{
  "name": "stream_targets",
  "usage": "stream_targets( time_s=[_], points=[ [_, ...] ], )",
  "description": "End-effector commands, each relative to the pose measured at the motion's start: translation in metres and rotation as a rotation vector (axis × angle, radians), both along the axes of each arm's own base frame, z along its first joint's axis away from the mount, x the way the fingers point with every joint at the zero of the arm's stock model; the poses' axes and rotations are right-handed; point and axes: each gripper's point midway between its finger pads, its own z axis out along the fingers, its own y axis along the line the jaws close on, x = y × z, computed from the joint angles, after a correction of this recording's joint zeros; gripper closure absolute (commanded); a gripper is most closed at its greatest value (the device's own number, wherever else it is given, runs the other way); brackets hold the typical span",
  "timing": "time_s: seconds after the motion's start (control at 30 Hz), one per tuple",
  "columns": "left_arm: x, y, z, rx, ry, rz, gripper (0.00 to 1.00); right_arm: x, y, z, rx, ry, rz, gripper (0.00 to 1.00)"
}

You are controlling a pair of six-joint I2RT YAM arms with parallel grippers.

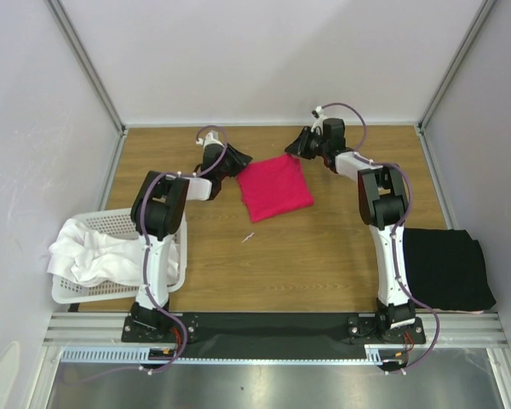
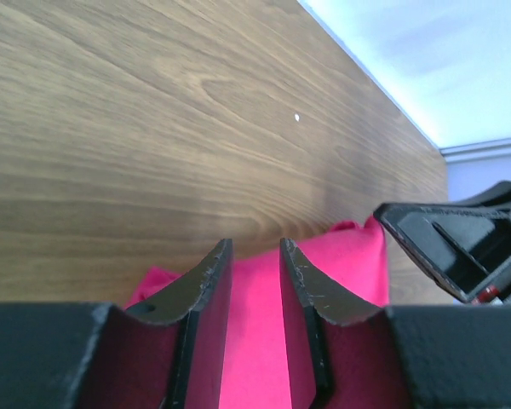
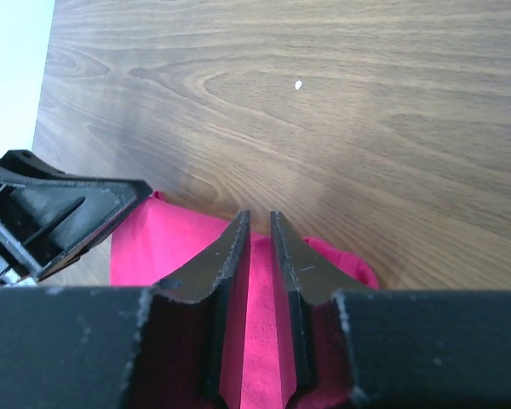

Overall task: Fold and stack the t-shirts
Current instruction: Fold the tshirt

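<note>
A crimson-pink t-shirt [image 1: 275, 187] lies folded in a rough square on the far middle of the table. My left gripper [image 1: 238, 160] is at its far left corner; in the left wrist view [image 2: 255, 247] the jaws stand a little apart with pink fabric [image 2: 358, 256] showing between them. My right gripper [image 1: 300, 146] is at the far right corner; in the right wrist view [image 3: 260, 217] the jaws are nearly closed on pink fabric [image 3: 170, 247]. A black t-shirt [image 1: 447, 268] lies folded at the near right. White t-shirts [image 1: 89, 251] are heaped in the basket.
The white perforated basket [image 1: 119, 223] stands at the near left beside the left arm. A small white scrap [image 1: 249, 238] lies on the wood in front of the pink shirt. Grey walls close in the back and sides.
</note>
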Motion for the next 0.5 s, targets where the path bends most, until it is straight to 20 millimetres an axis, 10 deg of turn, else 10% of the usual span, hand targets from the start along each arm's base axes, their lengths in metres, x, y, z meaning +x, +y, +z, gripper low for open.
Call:
stream_targets(
  time_s=[0.0, 0.2, 0.33, 0.47],
  points=[
    [0.019, 0.001, 0.022, -0.031, -0.050, 0.008, 0.66, 0.008, 0.002, 0.019, 0.010, -0.035, -0.003, 0.79],
    [0.025, 0.005, 0.081, 0.064, -0.187, -0.061, 0.56, 0.008, -0.003, 0.080, -0.020, -0.105, 0.002, 0.73],
    [0.016, 0.018, 0.141, 0.190, -0.288, -0.069, 0.38, -0.002, -0.018, 0.144, -0.072, -0.223, -0.032, 0.52],
    [-0.014, 0.033, 0.185, 0.331, -0.333, -0.097, 0.15, -0.021, -0.042, 0.152, -0.121, -0.198, -0.083, 0.20]
  ],
)
